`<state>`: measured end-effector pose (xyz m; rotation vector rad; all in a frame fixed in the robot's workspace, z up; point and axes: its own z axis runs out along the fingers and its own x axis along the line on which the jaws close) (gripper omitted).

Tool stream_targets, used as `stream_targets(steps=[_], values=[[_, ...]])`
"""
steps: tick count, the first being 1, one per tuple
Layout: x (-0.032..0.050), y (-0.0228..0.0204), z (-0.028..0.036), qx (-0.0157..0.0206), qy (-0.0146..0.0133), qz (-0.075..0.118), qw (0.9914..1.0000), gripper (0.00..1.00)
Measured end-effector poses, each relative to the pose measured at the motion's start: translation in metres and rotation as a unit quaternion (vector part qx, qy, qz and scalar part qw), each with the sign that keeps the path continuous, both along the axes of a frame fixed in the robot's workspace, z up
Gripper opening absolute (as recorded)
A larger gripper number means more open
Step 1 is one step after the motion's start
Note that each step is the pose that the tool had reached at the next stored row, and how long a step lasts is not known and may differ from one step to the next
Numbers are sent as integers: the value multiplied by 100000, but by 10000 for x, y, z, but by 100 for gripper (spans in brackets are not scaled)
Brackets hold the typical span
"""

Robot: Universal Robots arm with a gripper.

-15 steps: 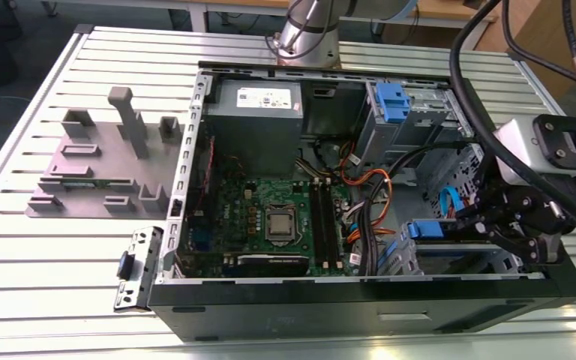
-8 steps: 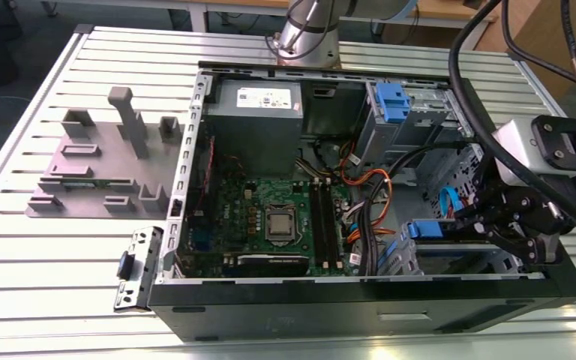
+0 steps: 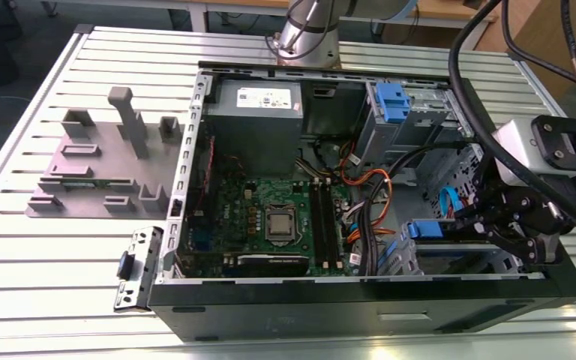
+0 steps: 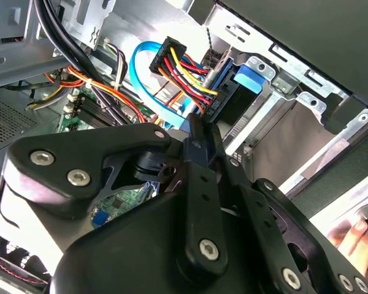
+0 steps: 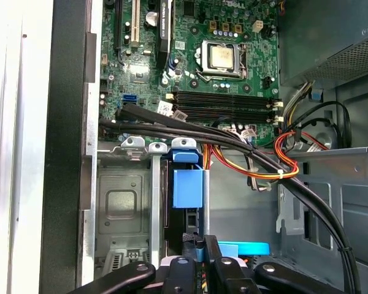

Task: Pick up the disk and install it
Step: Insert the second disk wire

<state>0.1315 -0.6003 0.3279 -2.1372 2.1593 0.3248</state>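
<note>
Ribbed aluminium tabletop carries everything I'm working over: in the exterior view an open computer case lies on its side with the motherboard facing up, and a grey fixture block sits on the table toward the exterior view's left. My gripper is down inside the case at the exterior view's right, against the lower drive cage. The disk shows there as a blue caddy end just beside the fingers, standing on edge in the cage slot, which suits a bay that takes drives sideways. A second blue caddy sits in the upper bay, near the grey power supply, well apart from my tool.

From the second wrist view I see the gripper with its fingers drawn together into a narrow tip, pressed toward the connector end of the disk, where a bundle of coloured power wires and a blue data cable crowd the slot. I judge the jaws closed, but I cannot say they clamp anything.

The first wrist view looks along the cage: the disk stands upright between metal rails, seemingly seated, with the gripper just behind its edge. Black cables drape across the cage mouth.
</note>
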Motion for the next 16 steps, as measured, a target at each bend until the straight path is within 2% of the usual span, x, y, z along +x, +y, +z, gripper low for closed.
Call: stream_targets(steps=[4,12,16], values=[[0,0,8,37,-2,-2,100000,18],[0,0,95,18,0,1,100000,18],[0,0,105,26,0,0,100000,18]])
